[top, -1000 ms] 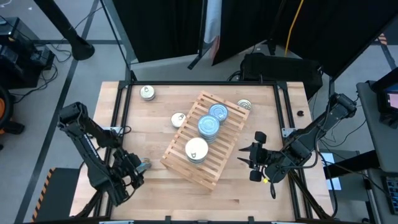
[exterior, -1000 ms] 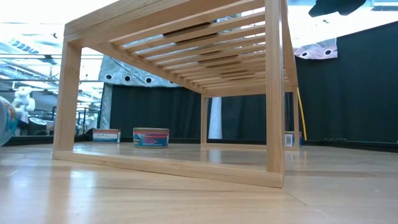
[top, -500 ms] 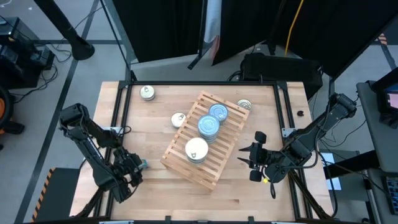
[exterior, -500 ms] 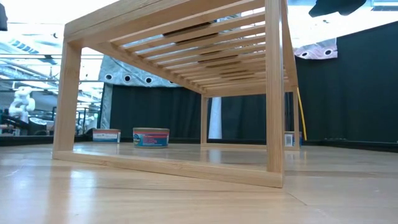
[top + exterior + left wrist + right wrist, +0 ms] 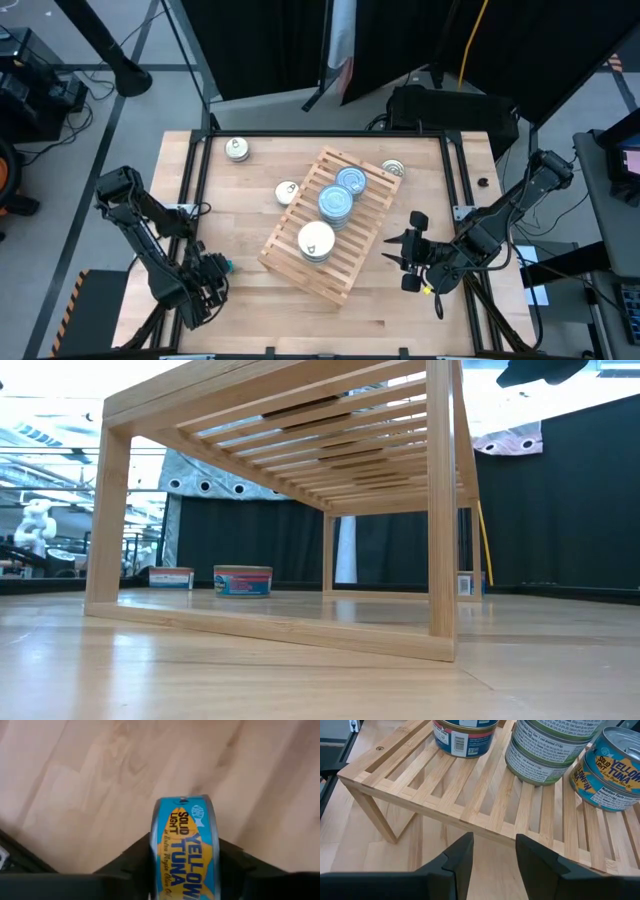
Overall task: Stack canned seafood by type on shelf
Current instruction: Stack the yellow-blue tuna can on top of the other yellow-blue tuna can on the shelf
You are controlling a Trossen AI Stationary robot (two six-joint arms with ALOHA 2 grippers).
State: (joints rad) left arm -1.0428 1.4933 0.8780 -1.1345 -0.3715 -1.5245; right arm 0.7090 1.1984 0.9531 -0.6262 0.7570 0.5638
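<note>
A blue "yellowfin tuna" tin (image 5: 184, 845) stands on its edge between the fingers of my left gripper (image 5: 212, 278), which is shut on it near the table's front left corner. Only a sliver of that tin (image 5: 228, 266) shows from above. The slatted wooden shelf (image 5: 300, 265) stands aslant mid-table. It carries two blue-topped stacks (image 5: 350, 182) (image 5: 336, 203) and a white-topped stack (image 5: 316, 240). My right gripper (image 5: 403, 262) hangs open just off the shelf's near right side (image 5: 420, 795), with nothing between its fingers. My left gripper pinches the tuna tin between its two fingers, one on each flat face (image 5: 155, 855). The fingers slant steeply down from above. The tin stands on edge with its label wall toward the wrist camera. Whether its lower rim (image 5: 182, 799) rests on the table, I cannot tell.
Loose pull-tab tins lie on the table at the far left (image 5: 236, 149), beside the shelf's left side (image 5: 287, 192) and by its far right corner (image 5: 394, 170). The low view looks under the shelf (image 5: 300, 420) to a tin (image 5: 243, 580) beyond.
My left gripper has sunk a little toward the table and rolled about its own line. The blue tin that showed blurred at the low view's left edge a second ago has gone out of that view. From above, the gripper now covers more of it.
</note>
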